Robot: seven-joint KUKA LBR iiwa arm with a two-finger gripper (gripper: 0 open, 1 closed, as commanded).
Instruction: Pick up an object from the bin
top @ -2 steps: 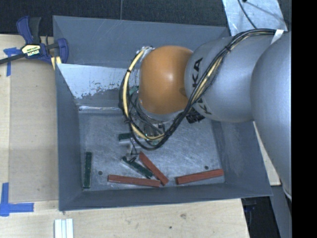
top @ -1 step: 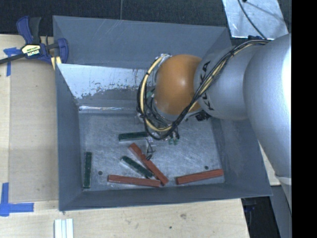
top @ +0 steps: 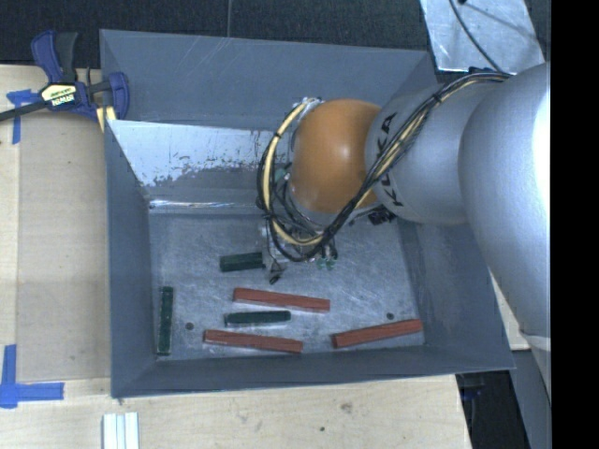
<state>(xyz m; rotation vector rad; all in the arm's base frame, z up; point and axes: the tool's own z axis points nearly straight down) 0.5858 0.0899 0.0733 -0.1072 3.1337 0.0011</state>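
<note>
Pincer (top: pixel 275 267) sits low over the bin (top: pixel 128 279) floor, about mid-floor and a bit toward the far wall, under the orange wrist cover (top: pixel 328 157) and its cables. Cover and cables hide the tip, so cannot tell if the pincer is released or clenched; nothing visibly held. Nearest thing is the short dark green stick (top: pixel 241 262), lying flat with its right end just beside the pincer tip, maybe touching, can't say. It's the likely pick target, judged by closeness only. Next nearest is the long red-brown stick (top: pixel 281 299), just on the near side of the pincer, flat, roughly parallel to the near wall. Further off are a second dark green stick (top: pixel 257 317), a second red-brown stick (top: pixel 253 341) close to the near wall, a third red-brown stick (top: pixel 376 333) toward the near right corner, and a third dark green stick (top: pixel 165 320) along the left wall. All spread out, no heap. Step in hand, my read: settling onto the short green stick before closing. To do it well, centre the pincer across the stick's narrow width, not at its very end, since an end grip on a thin stick would likely tip or slip. Go right down to the floor, because the stick lies low. Keep clear of the long red-brown stick so only one thing comes up, then lift straight.
</note>
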